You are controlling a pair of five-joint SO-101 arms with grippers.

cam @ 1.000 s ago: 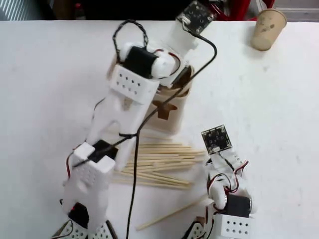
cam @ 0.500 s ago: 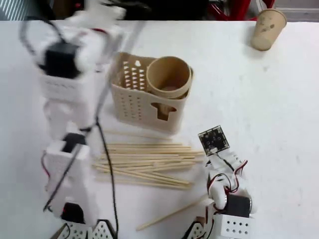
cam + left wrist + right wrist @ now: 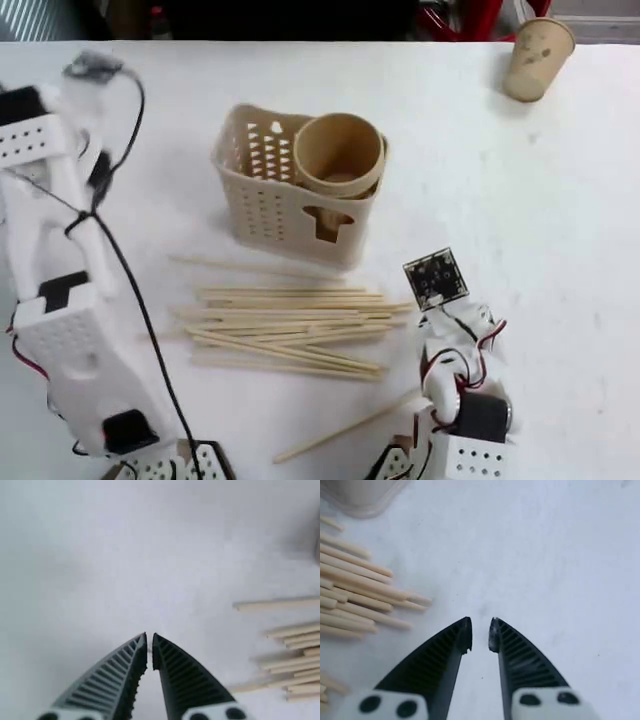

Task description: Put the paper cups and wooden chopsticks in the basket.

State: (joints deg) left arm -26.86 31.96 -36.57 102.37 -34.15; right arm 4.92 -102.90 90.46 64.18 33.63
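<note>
The cream plastic basket [image 3: 262, 205] stands mid-table with one paper cup [image 3: 338, 152] upright inside it. A second paper cup [image 3: 537, 58] stands at the far right edge of the table. A loose pile of wooden chopsticks [image 3: 290, 330] lies in front of the basket, and one stick [image 3: 345, 428] lies apart nearer the front. My left arm [image 3: 50, 330] is at the far left. Its gripper [image 3: 149, 641] is shut and empty over bare table, with chopstick ends [image 3: 292, 635] off to one side. My right gripper [image 3: 480, 630], beside the pile's ends [image 3: 365, 600], is shut to a narrow gap and holds nothing.
My right arm [image 3: 455, 370] sits folded at the front right of the white table [image 3: 540, 230]. A black cable [image 3: 130, 270] trails along the left arm. Dark and red clutter lies beyond the table's far edge.
My left arm has swung from above the basket out to the far left of the table. The cup it covered now shows inside the basket. The right arm has moved only slightly.
</note>
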